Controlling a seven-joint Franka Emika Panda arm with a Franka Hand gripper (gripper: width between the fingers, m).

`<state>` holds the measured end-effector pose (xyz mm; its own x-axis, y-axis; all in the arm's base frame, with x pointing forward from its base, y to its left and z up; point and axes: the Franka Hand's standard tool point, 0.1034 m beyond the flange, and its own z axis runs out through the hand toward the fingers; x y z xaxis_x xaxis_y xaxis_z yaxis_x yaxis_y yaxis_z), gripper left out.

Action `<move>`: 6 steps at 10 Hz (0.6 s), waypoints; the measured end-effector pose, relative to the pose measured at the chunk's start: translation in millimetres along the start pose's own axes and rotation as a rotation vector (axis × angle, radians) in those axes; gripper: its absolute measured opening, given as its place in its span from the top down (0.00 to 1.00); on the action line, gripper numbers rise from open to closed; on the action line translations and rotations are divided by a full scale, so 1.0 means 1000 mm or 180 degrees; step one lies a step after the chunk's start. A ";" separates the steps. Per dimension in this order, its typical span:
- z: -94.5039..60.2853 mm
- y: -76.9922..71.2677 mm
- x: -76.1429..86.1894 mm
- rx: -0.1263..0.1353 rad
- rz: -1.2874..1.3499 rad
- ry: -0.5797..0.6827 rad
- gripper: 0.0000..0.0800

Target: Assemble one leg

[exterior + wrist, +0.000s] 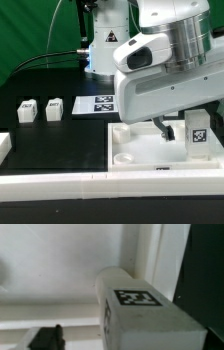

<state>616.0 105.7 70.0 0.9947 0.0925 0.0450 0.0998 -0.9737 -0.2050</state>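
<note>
- At the exterior view's right side of the white tray [130, 160], the leg [197, 133] stands upright with its tag facing the camera.
- Just beside it, on either side, are the jaws. They are spread, not pinching the leg.
- To do this step well, I judge the jaws should be centred on the leg's flat sides. The leg should be kept upright and clear of the tray rim.
- Only the wrist view shows the leg [140, 308] close up, its tag sharp, with one dark finger [45, 336] off to its side.
- Only the exterior view shows a second leg [27, 110], a third leg [53, 107] and the marker board [100, 104] on the bench [60, 140], well apart.
</note>
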 end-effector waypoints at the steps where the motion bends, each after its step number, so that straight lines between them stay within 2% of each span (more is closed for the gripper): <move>1: 0.000 0.000 0.000 0.0000 0.0000 0.0000 0.40; 2: 0.000 0.000 0.000 0.0000 0.0001 0.0000 0.61; 6: 0.000 0.000 0.000 -0.0001 0.0050 0.0001 0.63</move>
<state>616.2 105.3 70.0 0.9961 0.0770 0.0420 0.0841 -0.9751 -0.2054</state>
